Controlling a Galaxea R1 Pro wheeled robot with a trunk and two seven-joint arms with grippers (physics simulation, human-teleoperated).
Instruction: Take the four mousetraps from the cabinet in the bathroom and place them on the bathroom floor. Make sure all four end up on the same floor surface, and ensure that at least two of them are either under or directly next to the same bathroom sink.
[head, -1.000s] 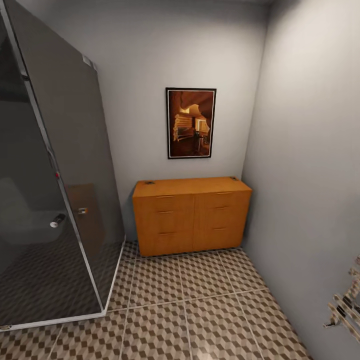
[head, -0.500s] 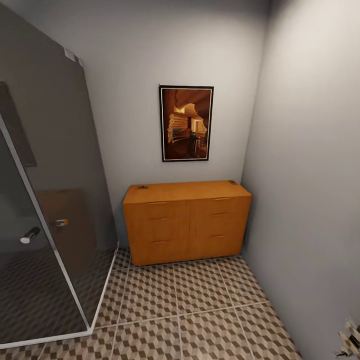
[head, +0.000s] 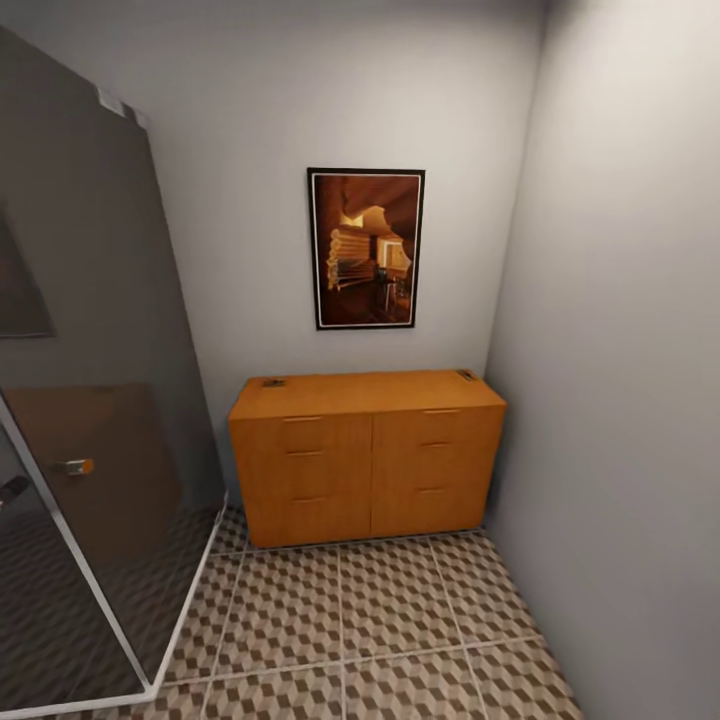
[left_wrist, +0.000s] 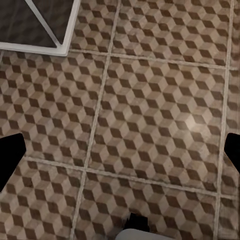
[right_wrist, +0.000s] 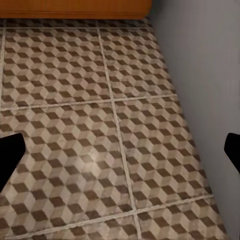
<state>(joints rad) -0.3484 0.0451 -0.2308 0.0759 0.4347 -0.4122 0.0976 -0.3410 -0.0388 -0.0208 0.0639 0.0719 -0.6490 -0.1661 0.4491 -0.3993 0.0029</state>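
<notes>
Cube-patterned bathroom floor (head: 400, 620) runs ahead of you to one orange-brown cabinet (head: 365, 455) against the back wall, with two small dark mousetraps (head: 273, 383) at its top's far corners. Both wrist views look down at tiles, your jaws spread wide, well short of the cabinet.

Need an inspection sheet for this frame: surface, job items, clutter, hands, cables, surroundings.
Surface: bathroom floor, cube-pattern tiles with pale grout, bare where it shows.
Job's things: cabinet against the back wall, drawer fronts flush. Two small dark items on its top, left one and right one, too small to identify as mousetraps.
Clutter: nothing seen.
Hands: left hand's dark fingertips at the wrist picture's edges, spread wide over tiles; right hand's fingertips likewise, spread over tiles near the cabinet's foot.
Cables: nothing seen.
Surroundings: dark glass shower enclosure to the left, framed picture above the cabinet, grey walls.
</notes>
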